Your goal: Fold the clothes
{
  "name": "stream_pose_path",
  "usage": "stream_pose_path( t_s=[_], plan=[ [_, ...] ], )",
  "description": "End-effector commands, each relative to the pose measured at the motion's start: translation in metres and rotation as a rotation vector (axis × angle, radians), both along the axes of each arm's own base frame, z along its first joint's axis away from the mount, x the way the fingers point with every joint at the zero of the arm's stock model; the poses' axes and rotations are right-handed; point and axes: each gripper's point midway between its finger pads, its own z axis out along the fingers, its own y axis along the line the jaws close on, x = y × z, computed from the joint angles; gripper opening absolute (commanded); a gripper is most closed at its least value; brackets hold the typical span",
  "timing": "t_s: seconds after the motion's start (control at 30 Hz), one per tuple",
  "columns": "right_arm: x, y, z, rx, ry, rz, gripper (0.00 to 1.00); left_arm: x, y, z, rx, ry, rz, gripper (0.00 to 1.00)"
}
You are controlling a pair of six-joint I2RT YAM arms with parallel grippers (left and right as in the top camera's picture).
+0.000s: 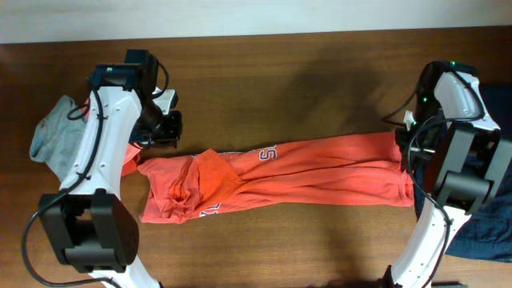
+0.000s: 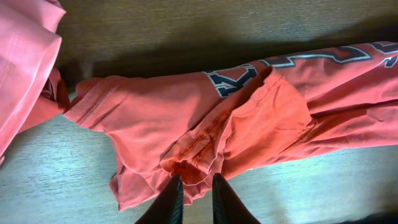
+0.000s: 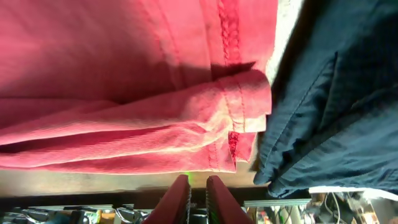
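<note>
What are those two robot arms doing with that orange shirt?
They are on a folding job. The orange T-shirt lies stretched in a bunched strip across the table. The left gripper is over one end and the right gripper at the opposite hem, both nearly closed, apparently gripping nothing. A navy piece lies beside that hem.

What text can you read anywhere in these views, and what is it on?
Orange T-shirt: block letters, cut off by folds; no whole word is readable.
In the overhead view, one letter looks like "S"; the rest is hidden.
Nothing else shows readable text.
</note>
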Motion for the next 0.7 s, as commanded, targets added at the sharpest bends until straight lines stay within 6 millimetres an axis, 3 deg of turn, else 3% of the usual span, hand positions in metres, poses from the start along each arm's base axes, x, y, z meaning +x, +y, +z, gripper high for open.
stream_pose_path(
  t_s=[0.0, 0.1, 0.2, 0.23, 0.33, 0.47, 0.6, 0.67],
  plan=[
    [-0.005, -0.007, 0.008, -0.042, -0.004, -0.006, 0.16, -0.001, -0.004, 0.001, -0.02, -0.002, 0.0, 0.17],
    [-0.001, 0.004, 0.007, 0.02, -0.026, -0.023, 0.17, -0.002, -0.012, 0.003, -0.063, 0.001, -0.004, 0.17],
    [0.016, 0.048, 0.018, 0.335, -0.16, 0.02, 0.17, -0.004, -0.029, -0.002, -0.086, -0.005, -0.101, 0.16],
    [0.021, 0.054, 0.021, 0.38, -0.193, 0.028, 0.17, -0.005, -0.037, -0.004, -0.108, -0.008, -0.14, 0.16],
    [0.025, 0.055, 0.02, 0.393, -0.218, 0.033, 0.17, -0.008, -0.059, -0.016, -0.154, -0.016, -0.202, 0.15],
    [0.029, 0.054, 0.01, 0.381, -0.243, 0.04, 0.21, -0.016, -0.077, -0.053, -0.147, -0.013, -0.259, 0.14],
    [0.018, 0.057, -0.008, 0.389, -0.216, 0.034, 0.21, -0.018, -0.079, -0.092, -0.142, -0.044, -0.269, 0.14],
    [0.011, 0.056, -0.023, 0.372, -0.199, 0.027, 0.21, -0.014, -0.068, -0.107, -0.076, -0.074, -0.261, 0.14]
  ],
)
